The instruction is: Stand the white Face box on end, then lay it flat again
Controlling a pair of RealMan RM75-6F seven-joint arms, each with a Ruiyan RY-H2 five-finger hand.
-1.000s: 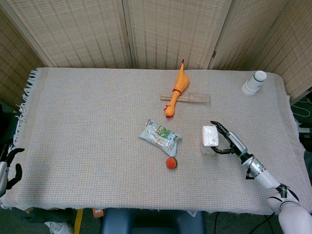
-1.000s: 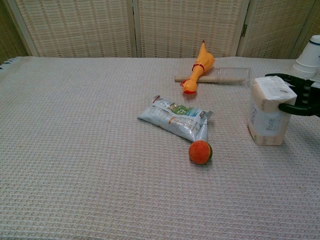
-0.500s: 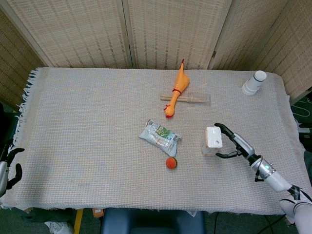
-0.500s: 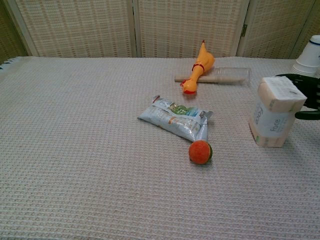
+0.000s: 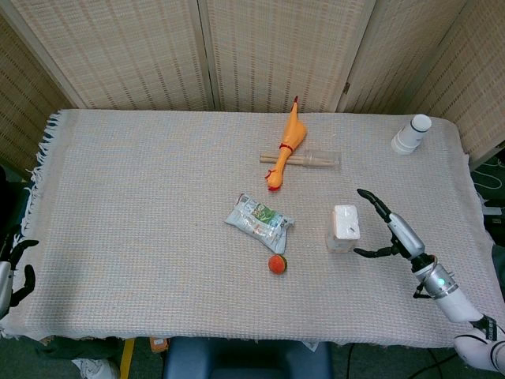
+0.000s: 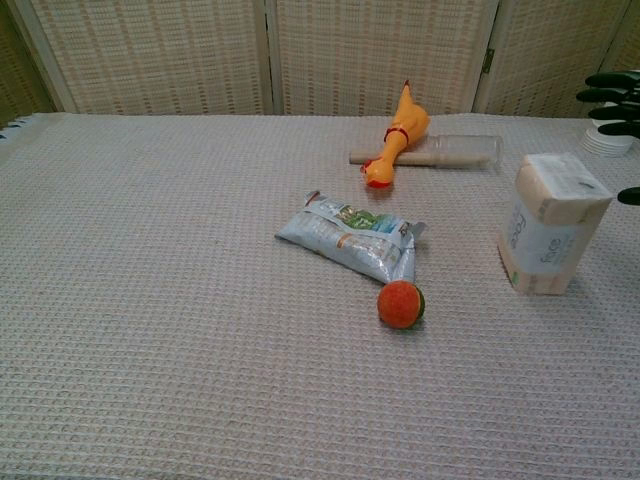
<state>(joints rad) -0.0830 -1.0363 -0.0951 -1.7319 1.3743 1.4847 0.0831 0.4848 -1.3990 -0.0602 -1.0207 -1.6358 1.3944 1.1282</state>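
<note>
The white Face box (image 5: 344, 227) (image 6: 548, 237) stands on end on the cloth at centre right, leaning slightly, with nothing touching it. My right hand (image 5: 389, 230) is just to its right, fingers spread apart and empty; in the chest view only its dark fingertips (image 6: 612, 96) show at the right edge. My left hand (image 5: 16, 268) hangs off the table's left edge, empty, with its fingers apart.
A crumpled snack bag (image 5: 259, 221) and a small orange ball (image 5: 277, 264) lie left of the box. A yellow rubber chicken (image 5: 287, 144) crosses a wooden stick and clear tube (image 5: 312, 159) behind. Stacked white cups (image 5: 412, 133) stand at the far right corner.
My right hand has let go of the box and drawn back to the right and upward, fingers opening. The box stays on end.
</note>
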